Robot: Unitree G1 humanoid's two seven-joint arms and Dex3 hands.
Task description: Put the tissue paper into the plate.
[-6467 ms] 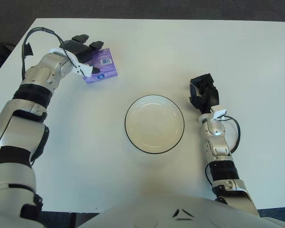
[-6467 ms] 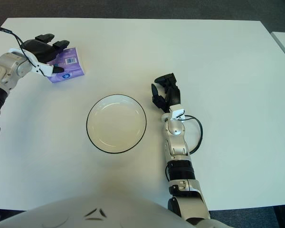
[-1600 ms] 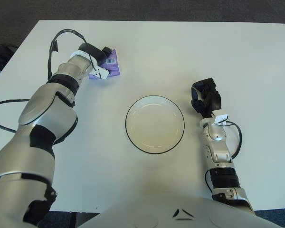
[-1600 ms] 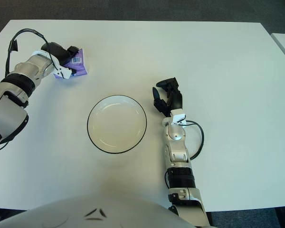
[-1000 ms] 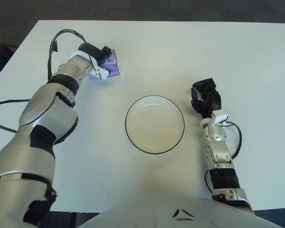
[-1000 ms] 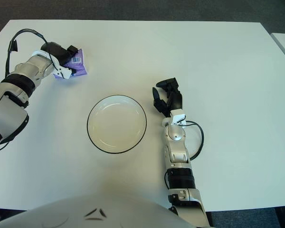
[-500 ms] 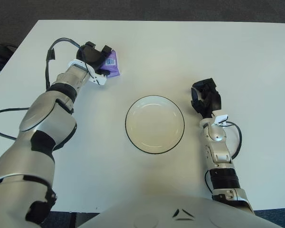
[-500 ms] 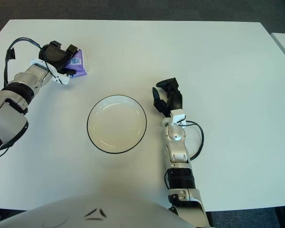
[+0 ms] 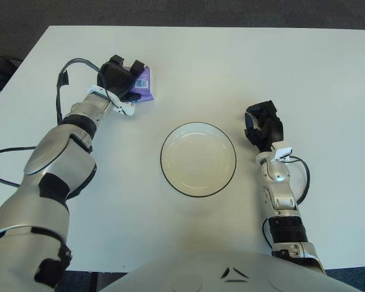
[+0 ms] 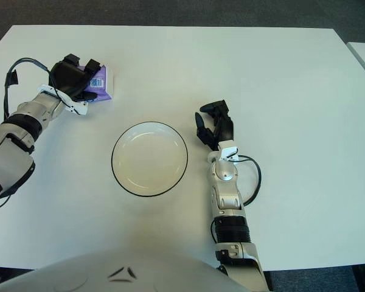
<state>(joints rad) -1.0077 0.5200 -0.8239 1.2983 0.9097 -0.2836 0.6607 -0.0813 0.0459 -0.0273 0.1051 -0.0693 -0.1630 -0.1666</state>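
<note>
A purple tissue pack point(image 9: 142, 84) sits at the far left of the white table point(image 9: 194, 55). My left hand point(image 9: 120, 82) is curled over it, black fingers wrapped around its left side, so most of the pack is hidden. A white plate with a dark rim point(image 9: 198, 159) stands at the table's middle with nothing in it. My right hand point(image 9: 263, 125) shows just right of the plate, fingers loosely curled and holding nothing.
A black cable point(image 9: 64, 82) loops off my left wrist above the table. Dark floor runs beyond the table's far edge.
My left hand has closed over the tissue pack. The right hand and the plate have not moved.
</note>
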